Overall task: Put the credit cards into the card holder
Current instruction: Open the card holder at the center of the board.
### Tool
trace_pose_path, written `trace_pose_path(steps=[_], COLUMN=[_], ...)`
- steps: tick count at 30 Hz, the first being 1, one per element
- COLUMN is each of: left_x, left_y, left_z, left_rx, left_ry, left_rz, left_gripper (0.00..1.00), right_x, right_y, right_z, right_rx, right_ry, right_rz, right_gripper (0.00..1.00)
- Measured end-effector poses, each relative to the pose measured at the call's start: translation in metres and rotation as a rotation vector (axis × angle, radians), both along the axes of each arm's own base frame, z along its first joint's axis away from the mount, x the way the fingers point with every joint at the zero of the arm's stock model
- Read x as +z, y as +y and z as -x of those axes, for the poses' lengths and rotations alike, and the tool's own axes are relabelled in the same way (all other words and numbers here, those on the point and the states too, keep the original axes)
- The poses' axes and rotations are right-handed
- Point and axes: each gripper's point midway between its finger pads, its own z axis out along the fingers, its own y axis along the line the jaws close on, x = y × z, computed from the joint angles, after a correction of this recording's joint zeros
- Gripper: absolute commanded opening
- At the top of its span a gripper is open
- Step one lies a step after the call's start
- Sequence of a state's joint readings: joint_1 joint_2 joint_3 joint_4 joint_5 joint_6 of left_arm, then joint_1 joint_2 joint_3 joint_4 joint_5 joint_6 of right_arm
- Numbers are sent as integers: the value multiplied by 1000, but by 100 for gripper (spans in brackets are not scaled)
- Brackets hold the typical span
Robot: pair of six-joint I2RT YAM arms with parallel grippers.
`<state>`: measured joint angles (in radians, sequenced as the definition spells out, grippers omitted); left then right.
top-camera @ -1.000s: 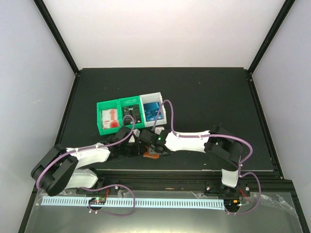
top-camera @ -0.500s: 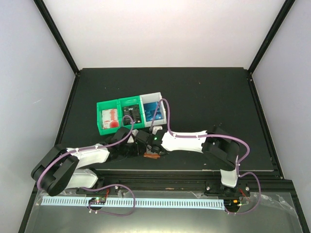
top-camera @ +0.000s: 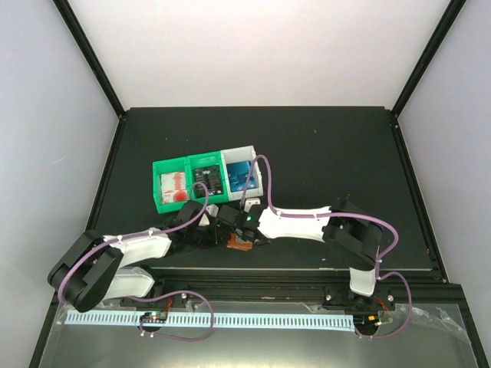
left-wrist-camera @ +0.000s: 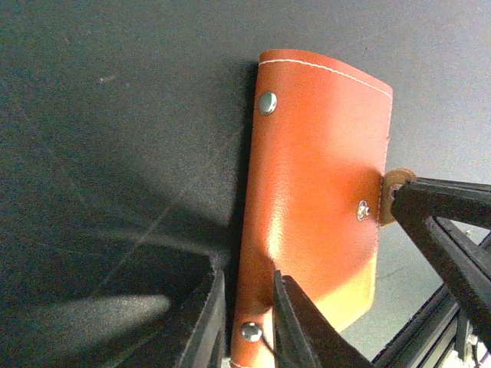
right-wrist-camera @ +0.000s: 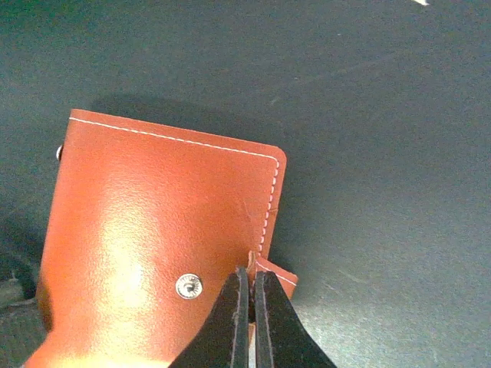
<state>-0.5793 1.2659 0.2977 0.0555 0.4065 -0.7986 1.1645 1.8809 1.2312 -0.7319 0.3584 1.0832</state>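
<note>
The card holder (top-camera: 240, 244) lies close to the near edge of the surface (top-camera: 330, 153), a little left of the middle, with its leather outside up. The left fingers (left-wrist-camera: 303, 330) are clamped on one side of it. The right fingers (right-wrist-camera: 234, 322) are pressed together on its snap tab (right-wrist-camera: 278, 274). Farther back, the credit cards (top-camera: 242, 175) lie inside the green and white bins (top-camera: 157, 201).
</note>
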Motion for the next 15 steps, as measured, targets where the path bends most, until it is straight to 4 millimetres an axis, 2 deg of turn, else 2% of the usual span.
trace_pose_path(steps=[5, 10, 15], left_x=[6, 7, 8], left_y=[2, 5, 6], left_z=[2, 5, 5], left_rx=[-13, -29, -43], left_ry=[-18, -20, -19], left_rz=[-3, -24, -37], left_gripper=[32, 34, 37], right_x=[3, -5, -6], right_y=[-15, -31, -35], right_z=[3, 8, 10], right_rx=[-26, -57, -72], right_ry=[0, 19, 26], right_rz=[5, 41, 50], right_gripper=[23, 27, 26])
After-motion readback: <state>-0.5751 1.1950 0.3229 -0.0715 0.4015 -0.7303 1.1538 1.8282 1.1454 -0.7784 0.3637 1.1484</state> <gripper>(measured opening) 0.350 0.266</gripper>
